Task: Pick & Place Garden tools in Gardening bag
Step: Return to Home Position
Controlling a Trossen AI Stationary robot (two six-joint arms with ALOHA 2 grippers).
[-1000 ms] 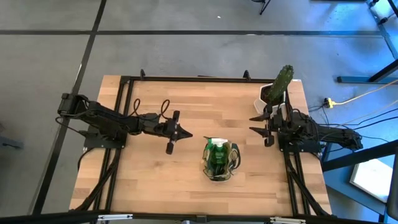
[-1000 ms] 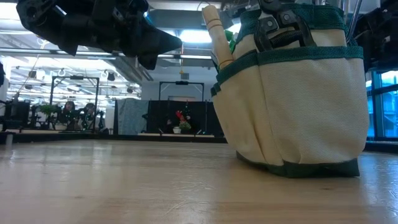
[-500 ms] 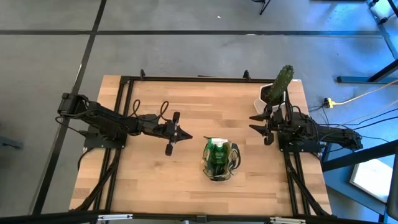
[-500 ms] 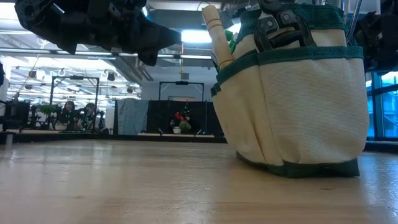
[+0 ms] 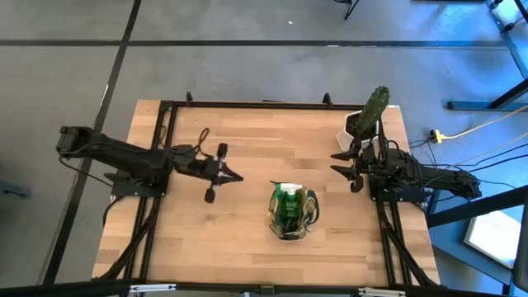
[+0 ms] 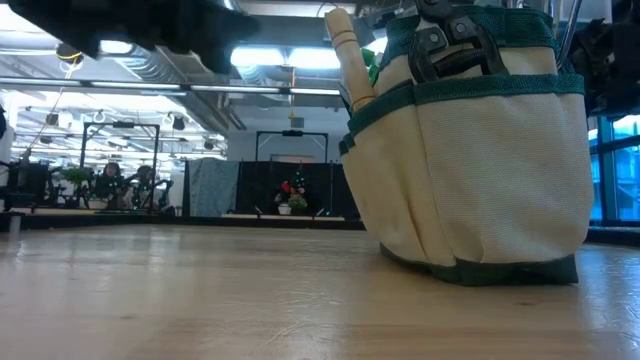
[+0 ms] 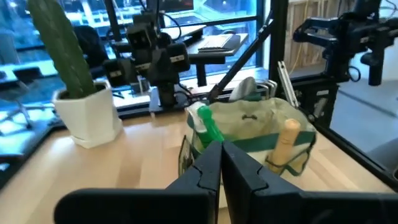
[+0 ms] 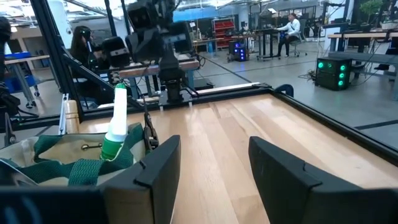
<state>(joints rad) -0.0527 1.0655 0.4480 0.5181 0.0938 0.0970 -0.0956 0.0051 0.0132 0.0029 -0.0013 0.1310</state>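
Observation:
The gardening bag (image 5: 290, 212), beige with green trim, stands upright on its base right of the table's middle (image 6: 470, 150). Garden tools stick up out of it: a green spray bottle (image 8: 115, 130) (image 7: 208, 127), a wooden handle (image 6: 345, 50) in a side pocket, and black pruner handles (image 6: 450, 45). My left gripper (image 5: 238, 176) hovers shut and empty to the left of the bag, its fingers (image 7: 221, 144) pointing level at it. My right gripper (image 5: 338, 164) waits open and empty at the table's right edge, its fingers (image 8: 211, 155) level, with the bag off to one side.
A tall cactus (image 7: 81, 93) in a white pot (image 5: 369, 115) stands at the far right corner, close to my right arm. Bare wood lies all around the bag (image 5: 231, 239). People sit at desks in the room beyond (image 8: 289, 28).
My left gripper has drawn back from the bag toward the table's left edge and has risen, almost leaving the top of the low view. It has stayed shut and empty. The bag and its tools have not moved.

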